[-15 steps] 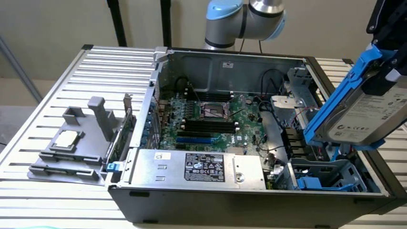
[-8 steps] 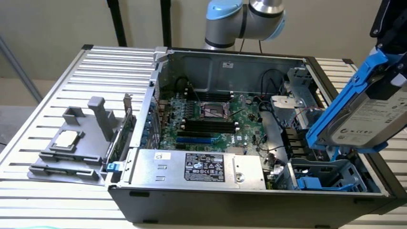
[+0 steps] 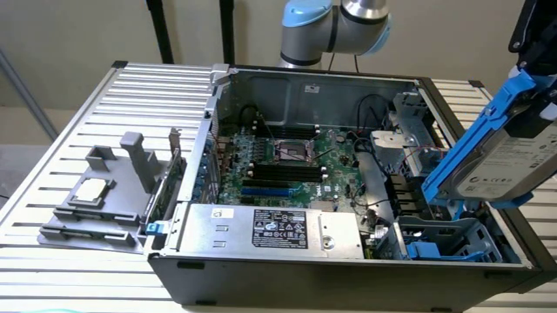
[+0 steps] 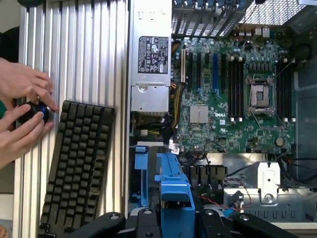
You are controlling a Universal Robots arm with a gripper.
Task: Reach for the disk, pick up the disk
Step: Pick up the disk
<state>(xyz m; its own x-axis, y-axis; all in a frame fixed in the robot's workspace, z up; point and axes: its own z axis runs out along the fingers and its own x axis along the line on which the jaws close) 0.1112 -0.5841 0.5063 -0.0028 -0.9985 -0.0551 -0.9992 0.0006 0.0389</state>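
Observation:
The disk point(image 3: 513, 163), a silver-grey hard drive with a white label in bright blue side rails, hangs tilted above the exterior view's right end of the open computer case. My gripper point(image 3: 546, 98) is shut on it from above. Only dark parts of the gripper show at the frame's edge. In the wrist view the disk point(image 4: 173, 186) appears edge-on as a blue rail clamped between the dark fingers point(image 4: 146, 218) of my gripper point(image 4: 176, 220). It is lifted clear of the drive bay point(image 3: 452, 238) below.
The open case point(image 3: 348, 274) holds a motherboard point(image 3: 287, 163), a power supply point(image 3: 270, 228) and a blue bracket point(image 3: 432, 251) in the bay. A grey fixture with a small chip point(image 3: 91, 190) sits on the slatted table point(image 3: 156, 85). A keyboard point(image 4: 77, 163) and a person's hands point(image 4: 22, 114) lie beside the case.

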